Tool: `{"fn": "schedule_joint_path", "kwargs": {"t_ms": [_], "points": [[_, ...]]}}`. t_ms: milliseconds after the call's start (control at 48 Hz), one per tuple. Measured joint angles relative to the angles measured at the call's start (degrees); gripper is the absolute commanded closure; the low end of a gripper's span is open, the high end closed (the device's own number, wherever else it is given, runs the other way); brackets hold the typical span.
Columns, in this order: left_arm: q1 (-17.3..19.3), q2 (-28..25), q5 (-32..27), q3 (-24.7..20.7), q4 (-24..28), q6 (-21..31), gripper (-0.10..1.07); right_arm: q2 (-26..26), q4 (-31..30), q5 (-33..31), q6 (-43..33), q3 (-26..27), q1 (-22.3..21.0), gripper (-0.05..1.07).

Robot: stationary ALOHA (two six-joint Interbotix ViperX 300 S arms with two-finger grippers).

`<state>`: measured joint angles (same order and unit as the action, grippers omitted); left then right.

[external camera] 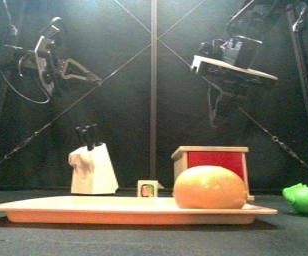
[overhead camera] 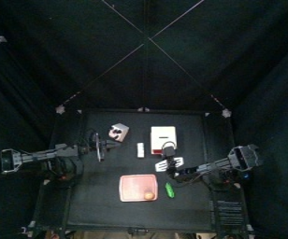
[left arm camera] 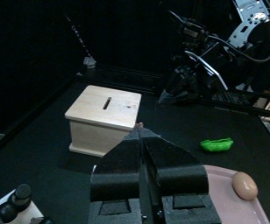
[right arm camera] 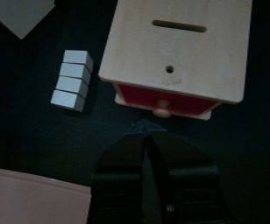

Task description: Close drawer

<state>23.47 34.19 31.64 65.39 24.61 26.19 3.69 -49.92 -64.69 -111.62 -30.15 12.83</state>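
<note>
right now the drawer (right arm camera: 179, 57) sits straight ahead of my right gripper (right arm camera: 145, 129), filling the upper right of the right wrist view. its red front (right arm camera: 173, 101) faces me, w/ the small round knob (right arm camera: 162, 109) well below my fingertips, not touching. my right jaws are together, tips meeting in a point, clamped on nothing i can see.

in the top view the drawer (overhead camera: 163, 138) is right of centre on the table (overhead camera: 84, 191), and my right gripper (overhead camera: 168, 164) is just below it in the frame, pointing up toward it. my left gripper (overhead camera: 99, 145) hangs off to the left of centre, near the white knife block (overhead camera: 118, 133), jaws closed too and holding nothing. so the right arm is clearly nearer, and it's the one lined up w/ the front.

the red front sits flush in the cream box, so i judge it's fully in. the slide axis runs from my tips straight into the box, away from me. next move, i reckon, is to open my jaws and grip the knob, then pull along that line. off-centre contact could skew the box toward the row of small grey blocks (right arm camera: 72, 80) alongside.
</note>
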Motion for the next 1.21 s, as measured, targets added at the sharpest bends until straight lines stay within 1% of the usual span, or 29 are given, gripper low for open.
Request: {"fn": "schedule_joint_path", "kwargs": {"t_ms": [229, 312, 396, 542, 604, 708, 792, 958, 1083, 1208], "points": [[0.1, -0.1, 0.0, -0.1, -0.1, -0.1, 0.62, 0.1, 1.2, 0.0, 0.2, -1.1, 0.0, 0.81], [0.1, -0.5, 0.0, -0.1, 0.0, 0.0, 0.59, 0.0, 1.1, -0.2, 0.1, -1.8, 0.0, 0.81], [0.0, -1.8, -0.1, -0.2, -0.4, 0.0, 0.54, 0.1, 0.7, -0.6, 0.2, -2.4, 0.0, 0.81], [0.0, -5.2, 0.0, -1.1, -1.1, -0.1, 0.4, 0.0, 0.1, -0.9, 0.2, -3.3, 0.0, 0.81], [0.0, -6.9, -0.1, -2.0, -1.3, 0.0, 0.37, 0.0, -0.4, -1.1, 0.2, -4.0, 0.3, 0.81], [-0.1, -10.0, 0.0, -5.0, -2.6, 0.1, 0.37, 0.1, -1.1, -1.9, -0.5, -4.8, 0.7, 0.78], [-0.1, -13.0, 0.0, -7.6, -5.0, 0.1, 0.38, 0.1, -1.3, -2.9, -0.8, -5.1, 0.8, 0.75], [-0.3, -21.6, -0.1, -15.6, -11.1, -0.1, 0.38, 0.1, -0.8, -3.2, -0.9, -5.1, 0.9, 0.66], [-0.5, -28.1, -0.1, -22.1, -11.5, 0.0, 0.38, 0.0, 0.4, -3.3, -0.9, -5.1, 0.9, 0.61], [-0.8, -33.5, -1.1, -26.9, -11.3, 0.0, 0.38, -0.1, 3.0, -3.3, -0.9, -5.1, 0.9, 0.58]]}}
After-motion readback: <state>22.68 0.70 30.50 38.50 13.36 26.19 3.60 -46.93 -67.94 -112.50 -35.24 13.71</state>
